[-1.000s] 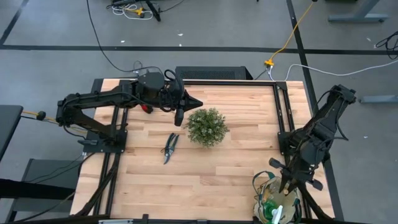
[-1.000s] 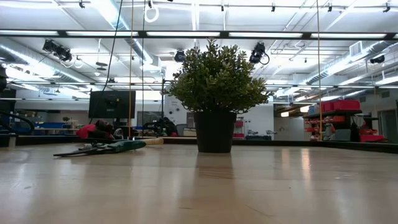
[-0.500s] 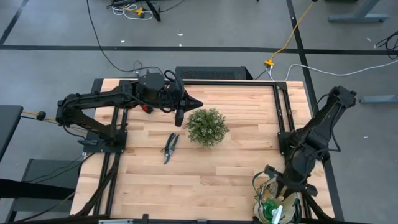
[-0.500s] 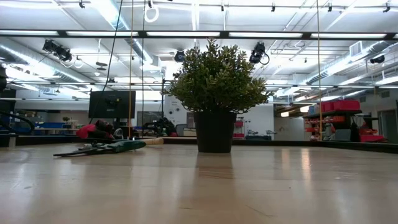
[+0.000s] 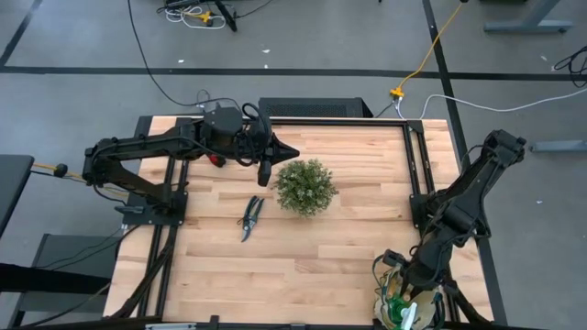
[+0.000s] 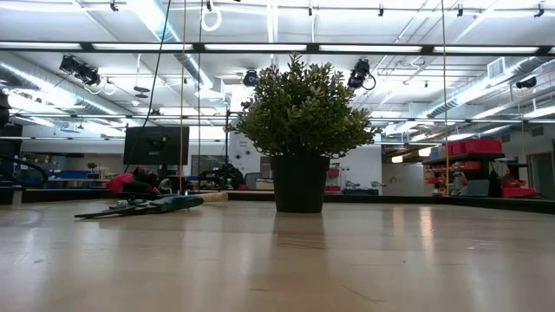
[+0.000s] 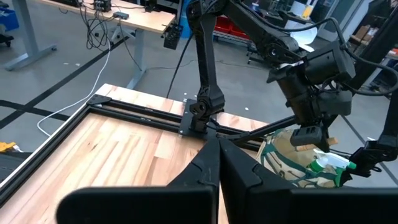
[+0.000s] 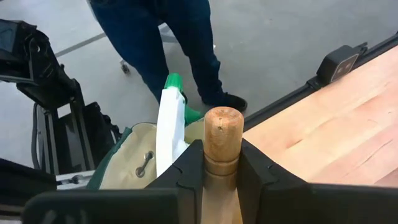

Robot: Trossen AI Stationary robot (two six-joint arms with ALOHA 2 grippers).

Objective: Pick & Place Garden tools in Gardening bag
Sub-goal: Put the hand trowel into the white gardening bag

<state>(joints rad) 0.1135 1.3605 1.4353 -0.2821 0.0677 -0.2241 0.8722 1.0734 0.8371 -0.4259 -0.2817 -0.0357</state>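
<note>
Since the earlier frames our right gripper [image 5: 400, 275] has dropped lower over the gardening bag [image 5: 393, 298] at the table's near right corner, fingers pinching a wooden tool handle [image 8: 222, 149]. Pruning shears [image 5: 250, 216] lie beside the plant [image 5: 304, 186]. Left gripper [image 5: 292, 151], fingers pressed together, sits behind the plant.

beige bag [image 8: 134, 165] green-trimmed; tan wooden handle [image 8: 222, 155]; green plant [image 5: 304, 186].

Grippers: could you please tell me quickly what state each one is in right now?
Left gripper: closed, holding nothing.
Right gripper: closed on a wooden tool handle, over the gardening bag.
</note>
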